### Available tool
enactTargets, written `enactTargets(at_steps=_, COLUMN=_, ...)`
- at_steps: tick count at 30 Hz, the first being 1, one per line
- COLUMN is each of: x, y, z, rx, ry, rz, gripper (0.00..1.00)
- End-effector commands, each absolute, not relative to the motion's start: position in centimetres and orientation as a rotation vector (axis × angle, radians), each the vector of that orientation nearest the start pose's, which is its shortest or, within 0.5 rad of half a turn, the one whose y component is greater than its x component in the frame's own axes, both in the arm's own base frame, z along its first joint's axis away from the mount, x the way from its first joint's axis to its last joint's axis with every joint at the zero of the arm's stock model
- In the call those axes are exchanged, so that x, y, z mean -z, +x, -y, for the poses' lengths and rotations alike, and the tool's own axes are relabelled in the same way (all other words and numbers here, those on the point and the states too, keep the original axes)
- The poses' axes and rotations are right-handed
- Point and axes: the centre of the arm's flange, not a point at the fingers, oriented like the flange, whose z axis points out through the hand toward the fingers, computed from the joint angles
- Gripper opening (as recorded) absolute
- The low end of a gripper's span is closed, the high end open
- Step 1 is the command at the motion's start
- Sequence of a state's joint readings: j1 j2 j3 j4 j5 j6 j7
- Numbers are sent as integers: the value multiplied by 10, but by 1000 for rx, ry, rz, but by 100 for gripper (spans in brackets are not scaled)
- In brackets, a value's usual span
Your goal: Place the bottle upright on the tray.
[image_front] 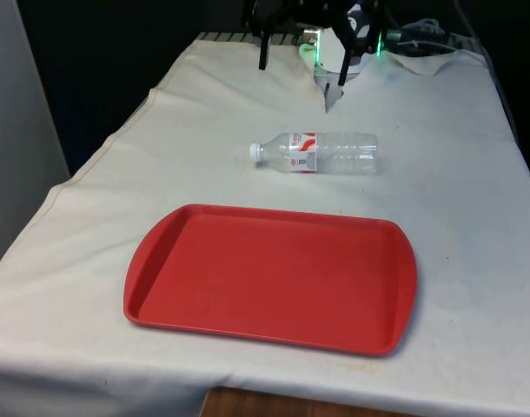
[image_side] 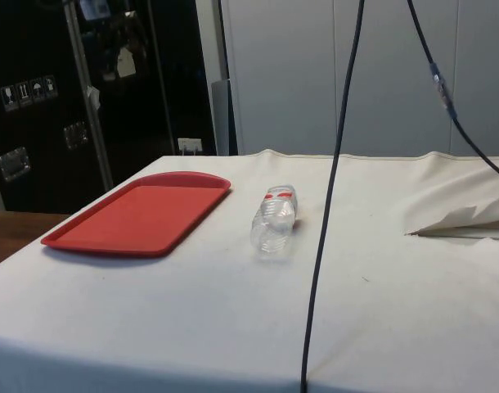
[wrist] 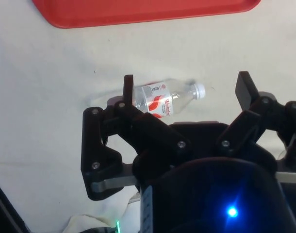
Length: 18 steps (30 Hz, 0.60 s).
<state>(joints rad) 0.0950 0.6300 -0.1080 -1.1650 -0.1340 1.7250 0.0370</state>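
1. Clear plastic bottle (image_front: pixel 317 153) with white cap and red-and-white label: on its side on the cloth, cap toward the front view's left.
2. Red rectangular plastic tray (image_front: pixel 274 276): flat, near the bottle, not touching.

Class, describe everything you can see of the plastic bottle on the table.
The bottle is clear, ribbed plastic with a white cap and a red-and-white label near its neck. It looks empty. It lies on its side on the white cloth, cap toward the front view's left, apart from the red tray, on the robot's side of it. Nothing but the cloth touches it; the open gripper hangs above.
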Motion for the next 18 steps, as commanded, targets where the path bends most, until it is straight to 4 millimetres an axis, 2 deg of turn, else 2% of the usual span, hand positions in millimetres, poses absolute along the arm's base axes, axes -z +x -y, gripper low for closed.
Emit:
enactTargets(at_steps=1, x=-428, y=719, z=0, rx=-73, ry=-3343, rz=-13, gripper=100)
enactTargets(at_steps=8, x=-414, y=718, z=0, rx=-66, ry=-3347, rz=-16, gripper=100)
enactTargets(at_steps=9, x=-409, y=726, z=1, rx=-96, ry=-3342, rz=-16, gripper=100)
enactTargets(at_steps=10, x=-412, y=719, z=0, rx=-64, ry=-3347, rz=-18, gripper=100)
enactTargets(at_steps=17, x=-389, y=719, z=-10, rx=-31, ry=-3342, rz=-26, gripper=100)
enactTargets(at_steps=18, x=-385, y=725, z=-8, rx=-61, ry=-3341, rz=-26, gripper=100)
